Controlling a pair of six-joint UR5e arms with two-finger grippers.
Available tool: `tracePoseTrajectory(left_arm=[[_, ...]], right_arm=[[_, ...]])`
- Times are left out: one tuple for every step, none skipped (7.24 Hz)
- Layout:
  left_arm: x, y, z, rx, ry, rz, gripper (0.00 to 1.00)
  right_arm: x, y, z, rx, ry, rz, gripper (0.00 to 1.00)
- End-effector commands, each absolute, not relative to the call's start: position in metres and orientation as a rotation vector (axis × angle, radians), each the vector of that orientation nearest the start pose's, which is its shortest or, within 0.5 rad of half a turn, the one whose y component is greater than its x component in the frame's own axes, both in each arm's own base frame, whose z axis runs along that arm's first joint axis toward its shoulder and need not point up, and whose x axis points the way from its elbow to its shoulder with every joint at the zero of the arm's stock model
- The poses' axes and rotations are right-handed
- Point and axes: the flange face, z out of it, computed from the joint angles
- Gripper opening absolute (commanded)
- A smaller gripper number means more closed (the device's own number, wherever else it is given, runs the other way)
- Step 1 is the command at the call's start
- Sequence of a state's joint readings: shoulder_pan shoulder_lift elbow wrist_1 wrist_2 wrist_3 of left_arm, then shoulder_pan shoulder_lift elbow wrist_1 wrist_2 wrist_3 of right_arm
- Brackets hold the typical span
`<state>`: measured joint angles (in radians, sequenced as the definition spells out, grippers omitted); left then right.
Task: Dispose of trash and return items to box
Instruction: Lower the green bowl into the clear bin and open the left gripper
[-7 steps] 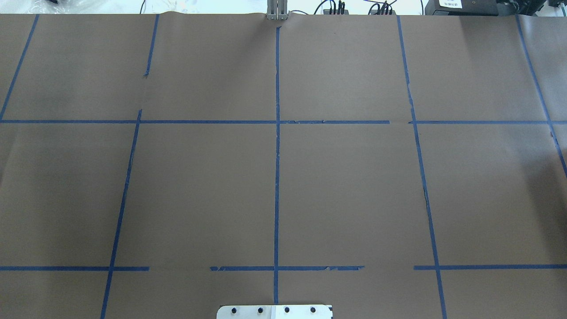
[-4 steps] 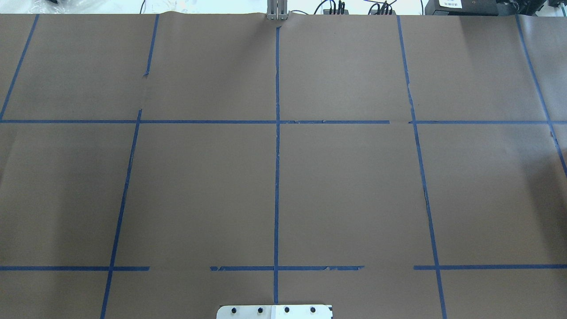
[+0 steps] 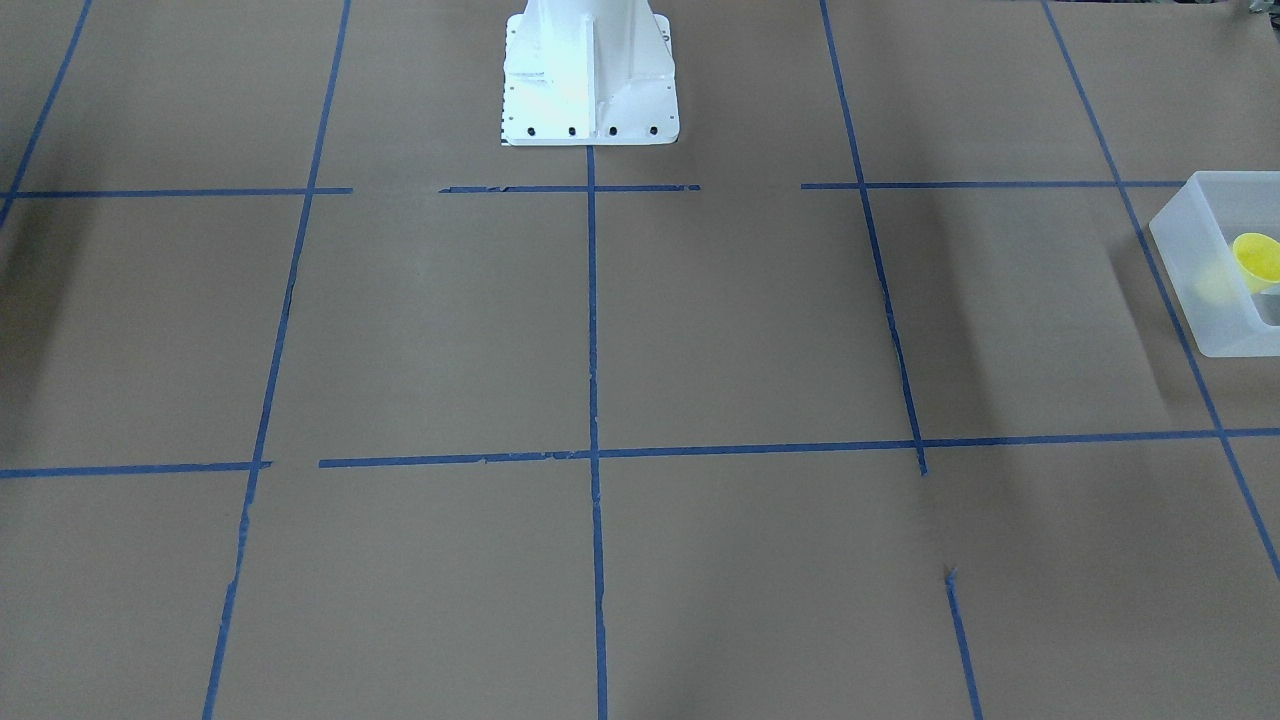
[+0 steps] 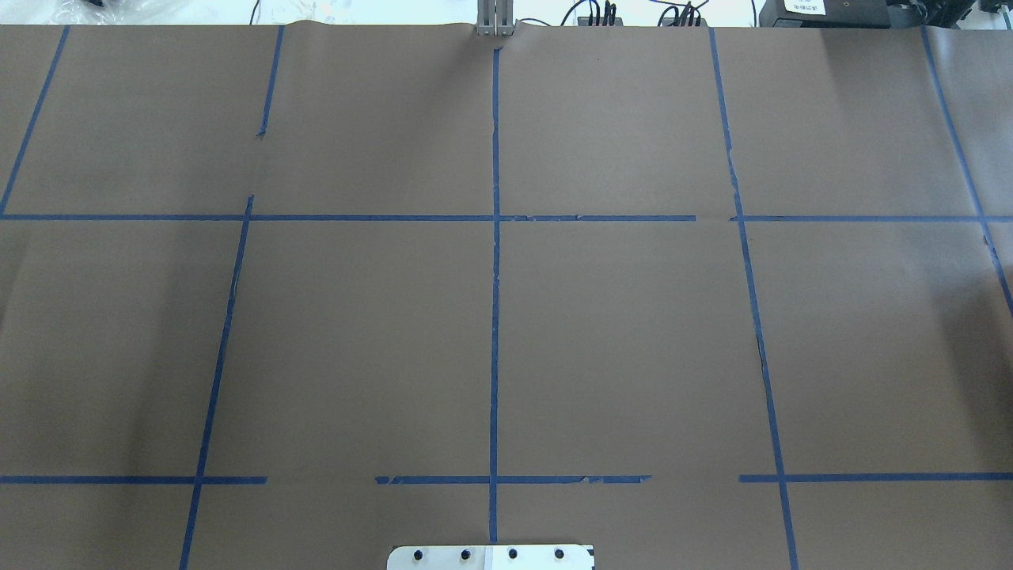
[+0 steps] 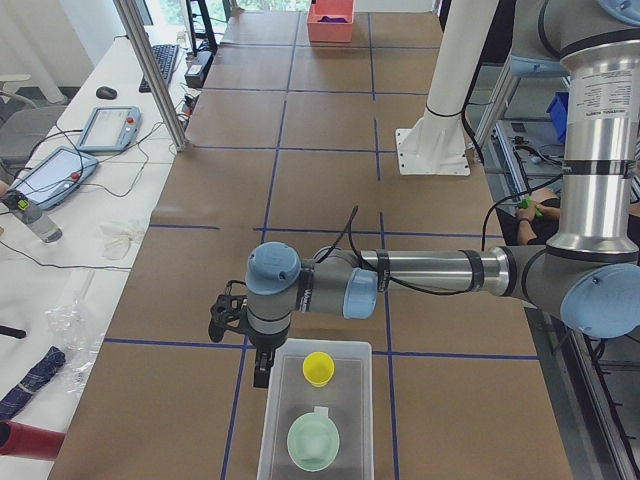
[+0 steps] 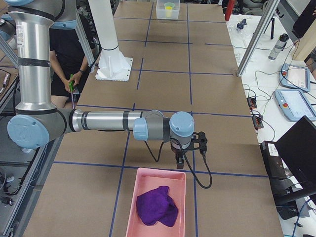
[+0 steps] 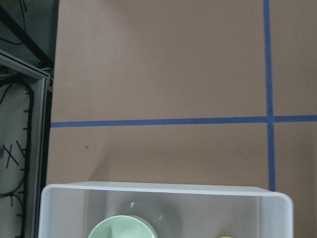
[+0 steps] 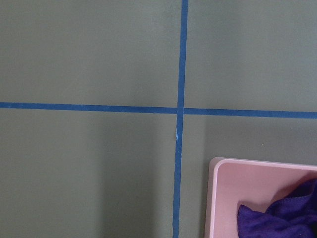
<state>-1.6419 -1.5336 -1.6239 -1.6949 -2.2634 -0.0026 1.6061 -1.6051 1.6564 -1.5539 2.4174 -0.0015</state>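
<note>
Since both arms hang low at the table's ends, clipping is the hazard. Nearest: box [image 5: 346, 405], holding green bowl [image 5: 312, 442] and yellow cup [image 5: 318, 367], mouth up. Left gripper [image 5: 261, 372] just beside its rim, open or closed cannot be told; a sideways swing could catch the wall and shove the box. Farthest: pink tray [image 6: 129, 197] with purple cloth [image 6: 155, 207]; right gripper [image 6: 180, 163] beside it, state likewise untellable.

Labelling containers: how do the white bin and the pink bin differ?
The white bin is frosted and translucent; the pink bin is solid pink. The white bin holds a yellow cup and green bowl; the pink bin, a purple cloth. Both are open rectangular bins.
</note>
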Motion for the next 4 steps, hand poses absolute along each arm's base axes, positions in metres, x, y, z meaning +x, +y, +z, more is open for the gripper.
tracePoseTrajectory(left_arm=[[-0.0875,-0.4835,0.6264,0.125,0.751,-0.017,1.0],[-0.0875,-0.4826,0.6274,0.121,0.751,-0.019,1.0],[-0.0875,-0.4832,0.6268,0.121,0.751,-0.019,1.0],[-0.0868,-0.4834,0.6261,0.122,0.751,-0.017,1.0]], right_arm=[[0.0757,-0.4789,0.6266,0.079,-0.844,0.003,1.0],[0.0757,-0.4789,0.6266,0.079,-0.844,0.003,1.0],[0.0757,-0.4782,0.6274,0.078,-0.844,0.004,1.0],[0.0756,-0.4775,0.628,0.076,-0.845,0.004,1.0]])
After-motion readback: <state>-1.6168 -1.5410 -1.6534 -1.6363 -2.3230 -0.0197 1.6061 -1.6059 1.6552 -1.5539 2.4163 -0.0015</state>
